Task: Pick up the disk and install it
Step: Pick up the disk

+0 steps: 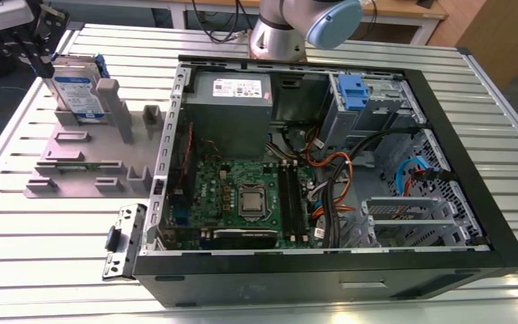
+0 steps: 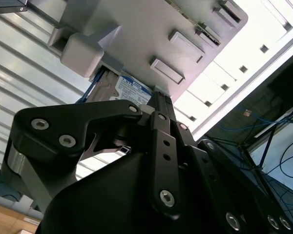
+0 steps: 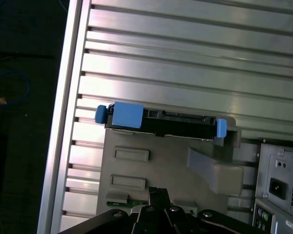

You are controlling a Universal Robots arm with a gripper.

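The disk [image 1: 77,91] stands on edge in a slot of the grey holder [image 1: 79,155], on the table at the exterior view's left. Its white-and-blue label faces forward and blue caddy tabs show at its top. In the first wrist view the disk [image 3: 161,123] appears edge-on with blue tabs at both ends. My gripper [image 1: 41,64] hangs just above and beside the disk's top corner, apart from it. Its fingertips [image 3: 158,192] lie pressed together with nothing between them. In the second wrist view the gripper [image 2: 161,97] points toward the disk's label [image 2: 132,87].
An open computer case [image 1: 475,202] lies beside the holder, with a grey power supply box [image 1: 232,91], a motherboard [image 1: 241,196], cables and a blue-handled caddy [image 1: 353,91] in its drive bay. A loose metal bracket [image 1: 124,239] lies near the case. The table edge [image 3: 63,122] is close.
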